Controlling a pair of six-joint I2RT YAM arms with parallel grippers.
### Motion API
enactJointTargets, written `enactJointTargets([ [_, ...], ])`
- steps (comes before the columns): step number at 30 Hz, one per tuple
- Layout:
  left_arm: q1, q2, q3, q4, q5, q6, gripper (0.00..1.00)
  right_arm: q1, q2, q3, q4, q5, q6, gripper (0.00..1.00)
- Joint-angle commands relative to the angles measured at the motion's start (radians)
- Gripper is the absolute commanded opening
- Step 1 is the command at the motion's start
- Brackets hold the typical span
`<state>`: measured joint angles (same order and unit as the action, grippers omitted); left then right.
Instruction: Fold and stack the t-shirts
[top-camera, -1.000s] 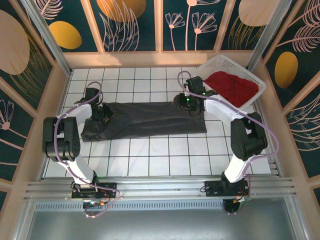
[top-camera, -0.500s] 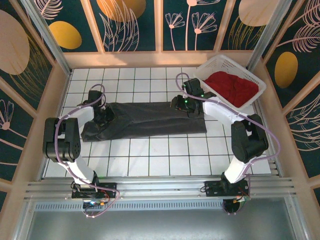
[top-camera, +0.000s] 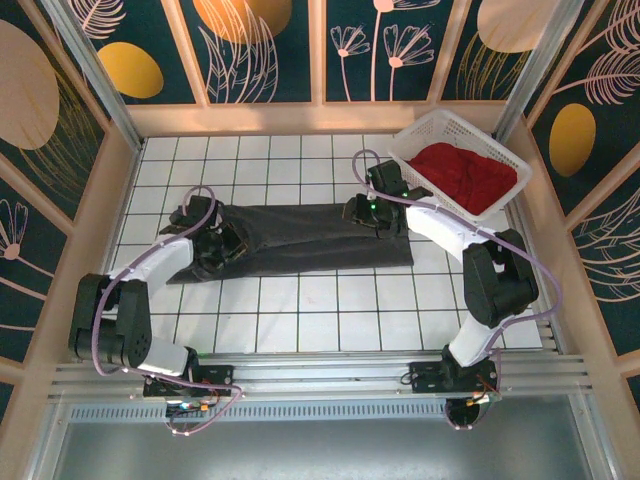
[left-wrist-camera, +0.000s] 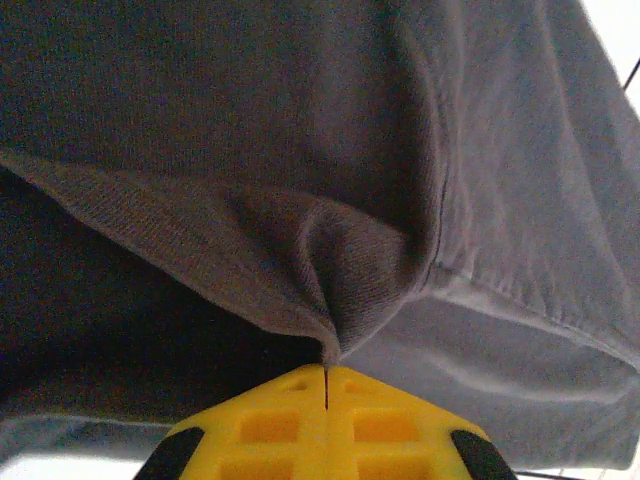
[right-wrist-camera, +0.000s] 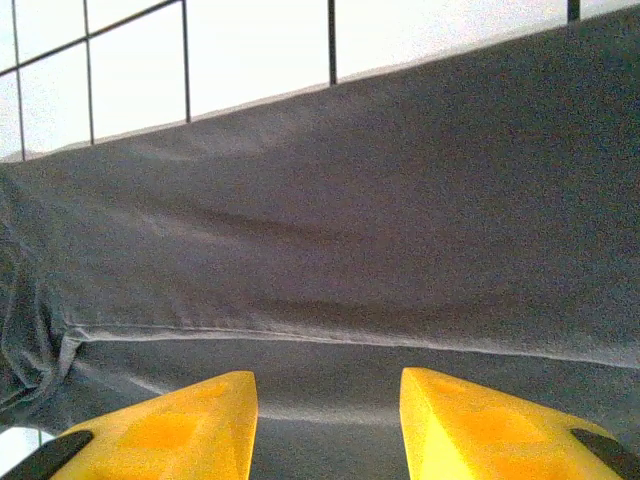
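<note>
The dark charcoal-grey t-shirt (top-camera: 300, 238) lies as a long folded band across the middle of the tiled table. My left gripper (top-camera: 213, 243) sits at its left end, shut on a pinched fold of the grey cloth (left-wrist-camera: 345, 300), which rises in a peak from the yellow fingertips (left-wrist-camera: 300, 400). My right gripper (top-camera: 378, 212) hovers over the shirt's right end, open, with grey cloth and a hem (right-wrist-camera: 330, 335) below the spread fingers (right-wrist-camera: 190, 415). The bright red t-shirt (top-camera: 462, 172) lies bunched in the basket.
The white lattice basket (top-camera: 418, 130) stands at the back right corner, tilted against the wooden frame. Bare white tiles (top-camera: 320, 310) stretch in front of the shirt toward the arm bases. Wooden walls ring the table.
My left arm has swung forward and right, drawing the shirt's left end inward with the cloth in its grip. The right gripper has barely shifted over the right end.
</note>
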<state>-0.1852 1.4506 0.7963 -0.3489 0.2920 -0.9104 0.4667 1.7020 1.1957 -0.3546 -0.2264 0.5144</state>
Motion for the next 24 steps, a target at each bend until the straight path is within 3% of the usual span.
enactJointTargets([
  [1,-0.037,-0.011,-0.019,0.005,0.023,-0.137,0.0,0.006,-0.05,-0.025,-0.006,0.013,0.019,0.43],
  [12,-0.126,-0.044,-0.073,0.033,-0.016,-0.401,0.0,0.006,-0.055,-0.07,0.006,-0.011,0.033,0.42],
  [15,-0.138,-0.082,-0.105,0.042,-0.022,-0.471,0.16,0.009,-0.053,-0.076,0.011,-0.016,0.035,0.42],
  [20,-0.144,-0.144,-0.114,0.01,0.002,-0.496,0.2,0.015,-0.042,-0.075,0.016,-0.019,0.038,0.42],
  [24,-0.143,-0.201,-0.076,-0.094,-0.008,-0.455,0.33,0.023,-0.029,-0.061,0.022,-0.022,0.04,0.42],
])
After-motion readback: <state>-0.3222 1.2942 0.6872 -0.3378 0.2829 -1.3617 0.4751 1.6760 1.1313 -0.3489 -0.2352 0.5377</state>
